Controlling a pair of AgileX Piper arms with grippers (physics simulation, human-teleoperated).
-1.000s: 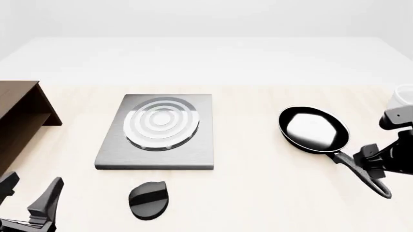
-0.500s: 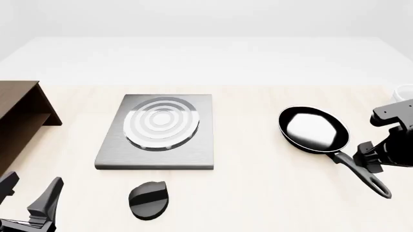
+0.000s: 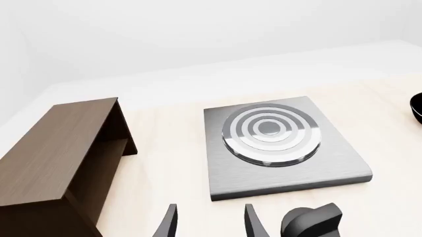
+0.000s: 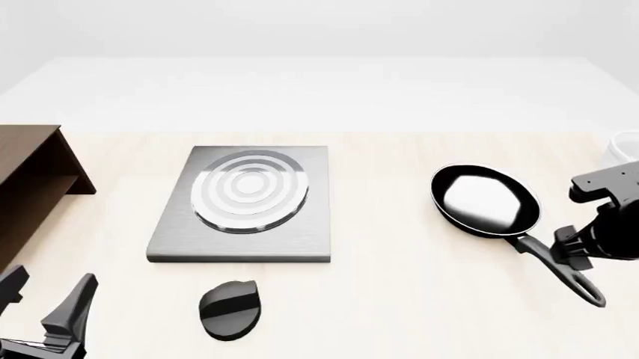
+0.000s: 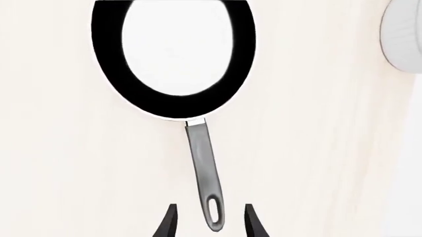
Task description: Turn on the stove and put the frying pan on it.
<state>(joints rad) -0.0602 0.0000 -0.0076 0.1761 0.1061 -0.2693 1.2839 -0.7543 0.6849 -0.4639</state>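
The stove (image 4: 239, 200) is a grey square plate with silver rings, and its black oval knob (image 4: 230, 308) lies in front of it. Both show in the left wrist view: stove (image 3: 280, 148), knob (image 3: 313, 222). The frying pan (image 4: 486, 200) lies right of the stove, its handle (image 4: 559, 265) pointing toward me. My right gripper (image 4: 577, 256) is open over the handle. In the right wrist view its fingertips (image 5: 169, 222) flank the loop end of the handle (image 5: 205, 177), below the pan (image 5: 173, 54). My left gripper (image 4: 45, 310) is open and empty at the front left, also seen in its wrist view (image 3: 209, 226).
A brown wooden shelf (image 4: 30, 187) stands at the left edge, also in the left wrist view (image 3: 59, 153). A white bowl (image 4: 624, 149) sits at the far right, behind my right arm, and shows in the right wrist view (image 5: 403, 39).
My right arm has shifted slightly over the pan handle, its wrist turning a little. The pan, stove, knob and left arm have not moved.
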